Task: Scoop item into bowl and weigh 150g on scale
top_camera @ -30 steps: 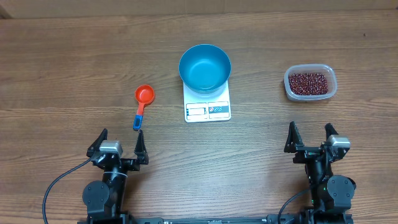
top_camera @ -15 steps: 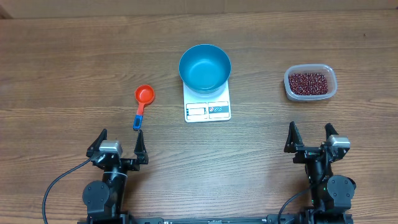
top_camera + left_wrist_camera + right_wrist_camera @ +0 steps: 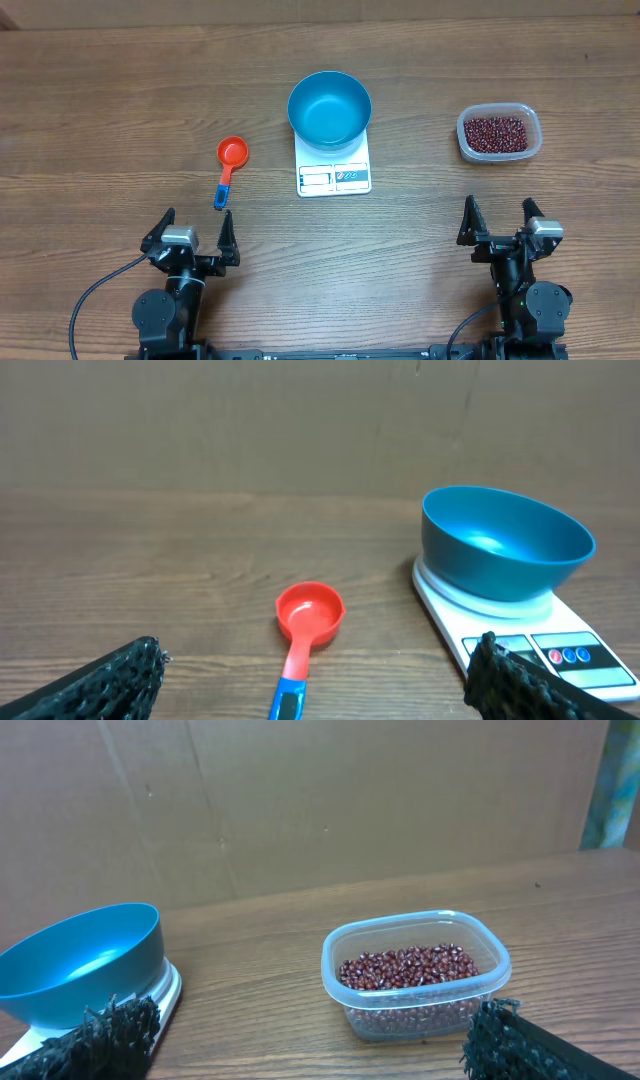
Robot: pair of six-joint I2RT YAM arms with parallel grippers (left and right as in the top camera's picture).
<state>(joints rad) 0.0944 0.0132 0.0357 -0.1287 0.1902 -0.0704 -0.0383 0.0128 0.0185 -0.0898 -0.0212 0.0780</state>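
Scoop (image 3: pixel 228 167) and beans (image 3: pixel 497 132) together: overhead only.

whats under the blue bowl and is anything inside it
The blue bowl stands on the white scale. Only the scale's display end shows in front; the rest is covered by the bowl. Inside, only bare blue shows: it is empty.

I'm seeing the left gripper (image 3: pixel 195 216) and right gripper (image 3: pixel 497 205) showing rough black finger pads (image 3: pixel 110 680), grey blocks (image 3: pixel 178 236) sitting on both wrists, black cables (image 3: pixel 95 292) trailing from the bases.
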